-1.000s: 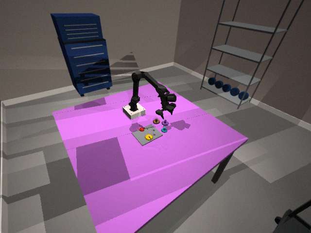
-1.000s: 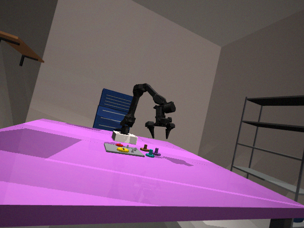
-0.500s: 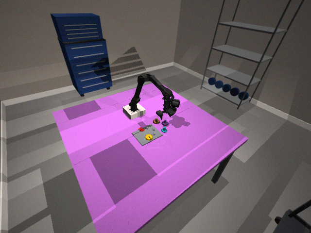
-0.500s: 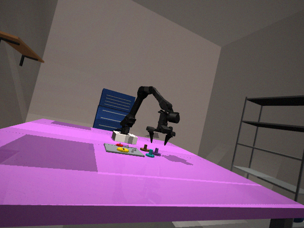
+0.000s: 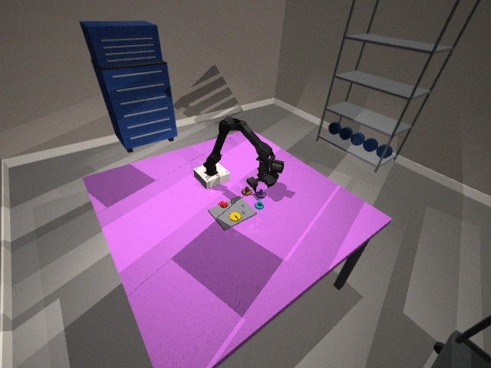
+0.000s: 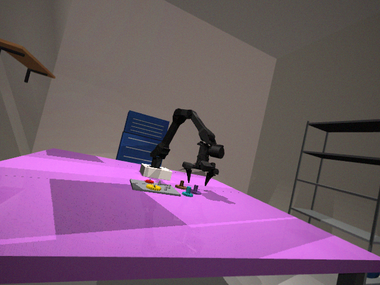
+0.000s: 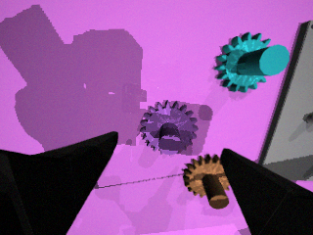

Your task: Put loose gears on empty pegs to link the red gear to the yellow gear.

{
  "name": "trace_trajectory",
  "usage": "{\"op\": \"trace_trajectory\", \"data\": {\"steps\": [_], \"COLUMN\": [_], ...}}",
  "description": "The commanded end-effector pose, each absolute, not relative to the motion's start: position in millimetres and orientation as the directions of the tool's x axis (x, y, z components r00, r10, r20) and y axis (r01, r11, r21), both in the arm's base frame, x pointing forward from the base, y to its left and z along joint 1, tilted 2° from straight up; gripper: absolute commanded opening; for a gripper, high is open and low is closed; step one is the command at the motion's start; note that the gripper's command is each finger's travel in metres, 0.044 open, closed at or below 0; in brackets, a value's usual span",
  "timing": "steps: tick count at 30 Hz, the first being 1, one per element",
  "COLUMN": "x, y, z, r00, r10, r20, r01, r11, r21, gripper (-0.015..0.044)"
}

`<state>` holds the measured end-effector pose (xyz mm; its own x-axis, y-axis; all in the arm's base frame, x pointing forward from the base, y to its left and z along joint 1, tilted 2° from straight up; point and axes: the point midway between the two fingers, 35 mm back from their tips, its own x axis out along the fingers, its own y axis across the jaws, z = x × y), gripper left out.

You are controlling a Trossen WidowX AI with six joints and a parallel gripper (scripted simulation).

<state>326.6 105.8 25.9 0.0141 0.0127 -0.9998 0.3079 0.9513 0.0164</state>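
Note:
My gripper is open and empty, pointing down above the purple gear, which stands on the table between the fingertips in the wrist view. The brown gear stands beside it, near the right finger in the wrist view. The cyan gear stands near the edge of the grey board. The red gear and yellow gear sit on the board. Short bare pegs stand between and beside them.
The white arm base stands behind the board. The three loose gears stand close together on the magenta table. The arm's shadow falls beside the purple gear. A blue cabinet and a shelf rack stand beyond the table.

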Motion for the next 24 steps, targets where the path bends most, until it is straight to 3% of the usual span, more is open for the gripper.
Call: {"op": "trace_trajectory", "data": {"steps": [1,15,24], "x": [323.9,323.7,323.7], "y": [105.8,105.8,105.8], "z": [15.7,8.6,8.6], "r00": [0.004,0.004,0.004], "r10": [0.013,0.013,0.013], "r20": [-1.0,-1.0,-1.0], "r01": [0.312,0.312,0.312], "r11": [0.95,0.95,0.95], "r21": [0.014,0.014,0.014], "gripper": [0.044,0.044,0.0204]}}
